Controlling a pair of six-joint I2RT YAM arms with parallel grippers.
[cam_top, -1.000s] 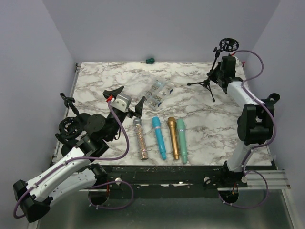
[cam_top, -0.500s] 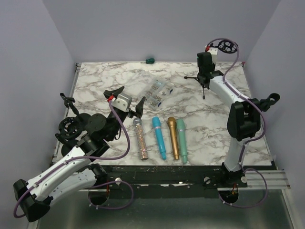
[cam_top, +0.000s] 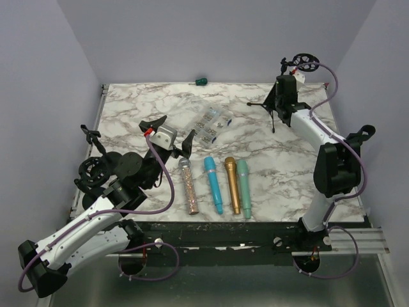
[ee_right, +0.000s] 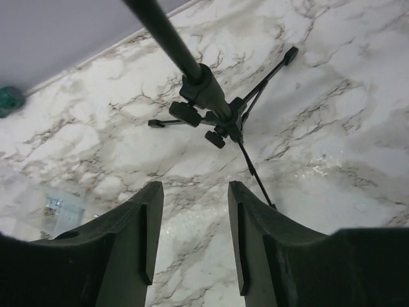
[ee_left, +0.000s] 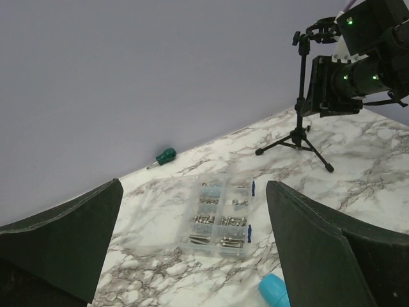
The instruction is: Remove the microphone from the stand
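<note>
Marble table, microphones lying down, right gripper parted beside a light stand.

Nearest you, the four microphones lie flat in a row, well apart from the stand. They are round, so they would likely roll if your left arm swept across them. Your left gripper hangs wide open and empty just behind them, facing the clear parts box. Farther back, your right gripper's jaws stand partly apart with nothing between them, and the stand's pole is just ahead of the fingertips. The ring clip on top looks empty, though it is small in view, so check whether anything remains to pull. The main risk is here. The tripod looks light, so a sideways brush or an off-centre close could tip it. The right arm's purple cable also passes close to the clip and could snag it.
</note>
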